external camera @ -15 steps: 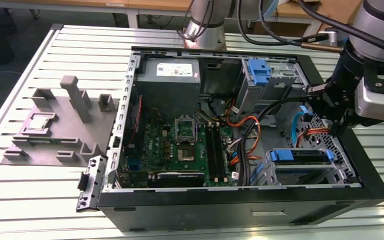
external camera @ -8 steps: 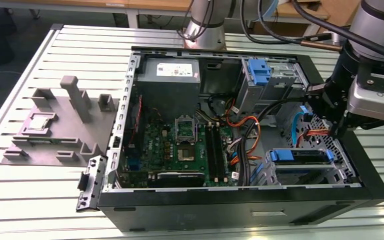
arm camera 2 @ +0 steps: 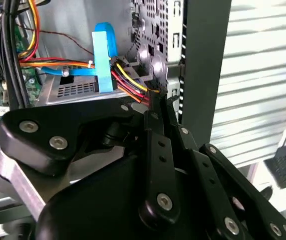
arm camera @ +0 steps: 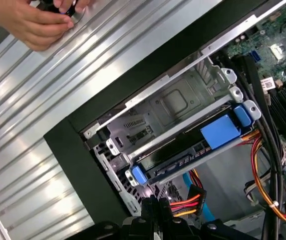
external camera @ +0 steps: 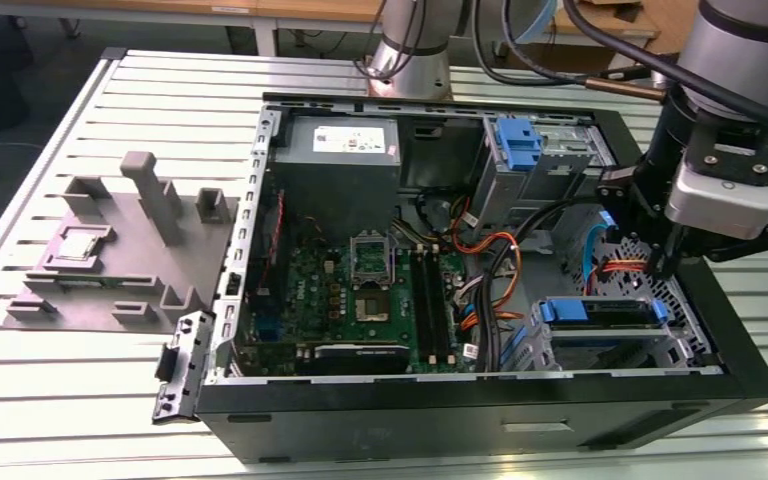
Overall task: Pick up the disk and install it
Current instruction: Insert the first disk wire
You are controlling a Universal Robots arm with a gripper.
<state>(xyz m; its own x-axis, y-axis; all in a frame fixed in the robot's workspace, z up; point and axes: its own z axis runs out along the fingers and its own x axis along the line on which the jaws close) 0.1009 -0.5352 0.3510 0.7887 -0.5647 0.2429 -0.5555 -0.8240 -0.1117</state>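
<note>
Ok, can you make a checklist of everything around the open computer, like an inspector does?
Surface: slatted metal table, with the open computer case lying on it.
Job's things: the disk, in its blue frame, sits in the metal drive cage inside the case.
Clutter: grey parts holder on the table, on the exterior view's left of the case.
Grippers: the gripper is shut, holds a power cable and hangs just beside the disk.
Cables: red, yellow and black wires run to the gripper; a blue flat cable stands behind them.
Surroundings: a person's hand rests on the table outside the case.
</note>
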